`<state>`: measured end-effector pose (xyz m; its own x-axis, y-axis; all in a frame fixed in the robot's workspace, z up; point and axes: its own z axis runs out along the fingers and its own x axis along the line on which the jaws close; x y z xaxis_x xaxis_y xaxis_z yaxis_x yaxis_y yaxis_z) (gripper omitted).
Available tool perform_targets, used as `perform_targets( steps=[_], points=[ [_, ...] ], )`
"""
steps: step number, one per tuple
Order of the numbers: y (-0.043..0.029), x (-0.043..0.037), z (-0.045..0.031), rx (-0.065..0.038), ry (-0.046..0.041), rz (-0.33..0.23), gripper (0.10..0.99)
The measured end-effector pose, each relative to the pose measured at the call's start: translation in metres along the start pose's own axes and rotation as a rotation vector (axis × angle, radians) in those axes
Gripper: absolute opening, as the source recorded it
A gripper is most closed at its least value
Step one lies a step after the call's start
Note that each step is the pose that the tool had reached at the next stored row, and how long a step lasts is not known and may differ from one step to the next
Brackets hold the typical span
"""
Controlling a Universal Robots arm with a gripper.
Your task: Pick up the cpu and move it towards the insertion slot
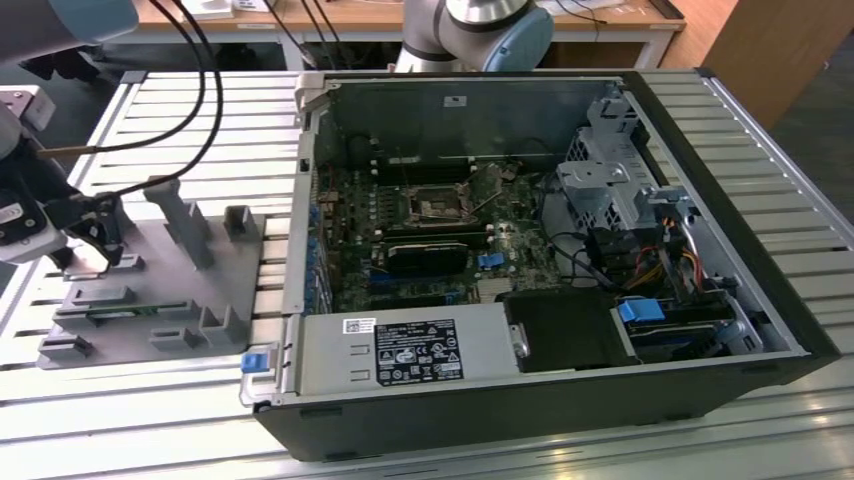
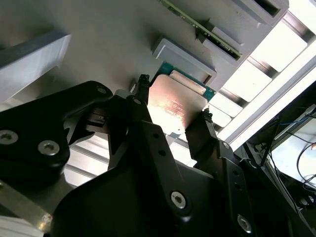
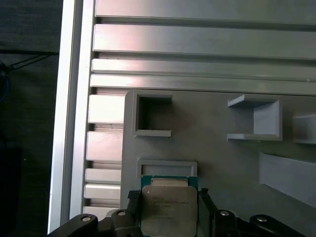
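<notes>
Exterior view, my log. Entry one, gripper [image 1: 96, 240]: low over the grey fixture [image 1: 187, 300] at the exterior view's left. Entry two, insertion slot [image 1: 435, 206]: on the green board inside the open computer case [image 1: 747, 180], well apart from the gripper. Entry three, cpu [image 3: 169, 210] [image 2: 175, 101]: in both wrist views it sits silvery top up between the black fingers [image 2: 148, 123], just beside a low grey fixture wall. The fingers meet two opposite edges, so I read the gripper as closed on the cpu. Lifted or seated: I cannot tell.
</notes>
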<state>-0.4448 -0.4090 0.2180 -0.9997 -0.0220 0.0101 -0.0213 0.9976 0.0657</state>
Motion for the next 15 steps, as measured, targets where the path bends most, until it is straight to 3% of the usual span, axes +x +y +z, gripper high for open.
perform_targets(
  steps=[15],
  points=[
    [0.0005, 0.0001, -0.0074, 0.000, 0.0001, 0.000, 0.545]
  ],
)
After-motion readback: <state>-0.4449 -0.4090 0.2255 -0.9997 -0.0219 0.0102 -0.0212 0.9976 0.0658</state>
